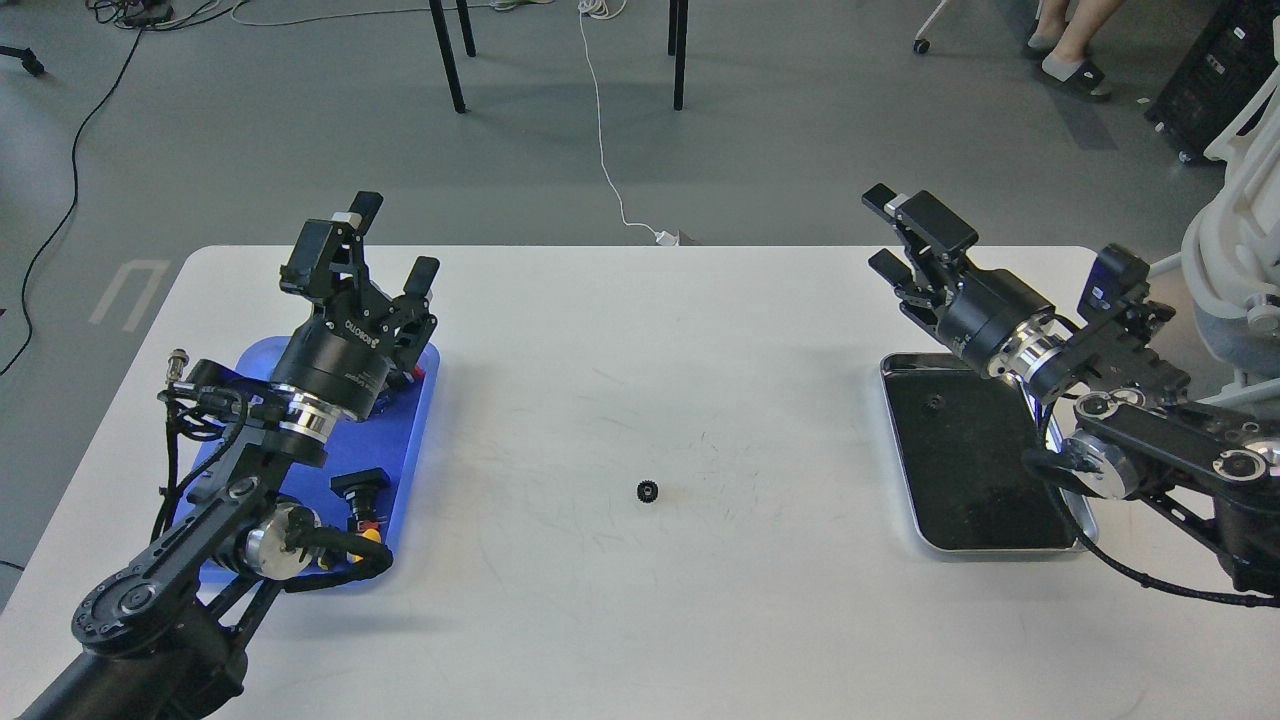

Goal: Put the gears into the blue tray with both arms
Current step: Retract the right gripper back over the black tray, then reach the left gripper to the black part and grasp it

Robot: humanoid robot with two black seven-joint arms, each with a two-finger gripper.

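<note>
While both end effectors hang released, one gear waits.
Small black toothed gear (647,491) lies mid-worktop (640,330), nearer the left end effector (392,245) than the right end effector (880,232).

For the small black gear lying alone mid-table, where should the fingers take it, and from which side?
Grip the gear across its toothed rim, coming straight down from above. It lies flat on the white table with bare surface all round, so only the rim offers opposing sides. Both the left gripper and right gripper are open.
</note>
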